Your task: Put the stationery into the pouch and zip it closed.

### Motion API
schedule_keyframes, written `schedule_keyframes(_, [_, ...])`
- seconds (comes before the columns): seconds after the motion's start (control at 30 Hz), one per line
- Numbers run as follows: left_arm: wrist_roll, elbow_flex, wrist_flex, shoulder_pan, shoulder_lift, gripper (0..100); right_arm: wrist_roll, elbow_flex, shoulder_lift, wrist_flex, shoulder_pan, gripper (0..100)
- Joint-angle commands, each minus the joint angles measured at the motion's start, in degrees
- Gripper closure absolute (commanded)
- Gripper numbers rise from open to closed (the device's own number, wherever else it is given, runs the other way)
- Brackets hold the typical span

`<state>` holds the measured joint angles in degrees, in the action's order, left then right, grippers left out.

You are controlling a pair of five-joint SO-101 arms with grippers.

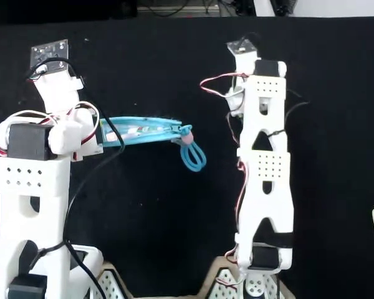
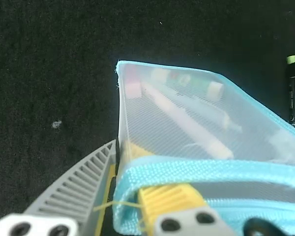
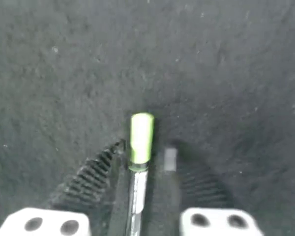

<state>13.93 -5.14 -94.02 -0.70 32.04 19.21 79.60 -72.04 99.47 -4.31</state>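
1. Left gripper [image 2: 132,172] clenched on one end of the blue mesh pouch [image 2: 187,123] — pens inside, loop end toward the table [image 1: 143,237] centre.
2. Right gripper [image 3: 145,152] fingers spread, straddling the green-capped marker [image 3: 141,132] lying flat — apart from the pouch's edge.

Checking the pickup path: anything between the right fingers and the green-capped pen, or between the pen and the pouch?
Nothing visible. The green-capped pen lies between the right gripper's open fingers. Bare black cloth separates it from the pouch, which the left gripper holds.
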Motion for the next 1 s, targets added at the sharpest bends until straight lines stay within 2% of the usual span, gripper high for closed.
schedule_keyframes(0.0, [0.6, -0.2, 0.4, -0.7, -0.4, 97, 3.8, 0.1, 4.4, 1.8, -0.9, 74.4])
schedule_keyframes(0.17, [0.6, -0.2, 0.4, -0.7, -0.4, 97, 4.0, 0.1, 4.3, 1.7, -0.8, 79.7])
schedule_keyframes(0.37, [0.6, -0.2, 0.4, -0.7, -0.4, 97, 4.3, 0.0, 3.5, 1.7, -0.8, 80.0])
schedule_keyframes(0.53, [0.6, -0.2, 0.4, -0.7, -0.4, 97, 7.6, 0.4, 0.1, 1.7, -0.4, 80.9])
schedule_keyframes(0.6, [0.6, -0.2, 0.4, -0.7, -0.4, 97, 7.6, 1.5, -0.2, 1.7, -0.6, 89.4])
schedule_keyframes(0.67, [0.6, -0.3, 0.4, -0.7, -0.4, 97, 5.5, 3.9, 0.7, 1.8, -1.1, 99.5])
schedule_keyframes(0.73, [0.6, -0.3, 0.3, -0.7, -0.4, 97, 1.7, 5.8, 2.2, 1.8, -2.2, 96.6])
schedule_keyframes(0.97, [0.6, -0.3, 0.3, -0.7, -0.4, 97, -4.3, 3.6, 15.5, 1.9, -5.7, 98.8])
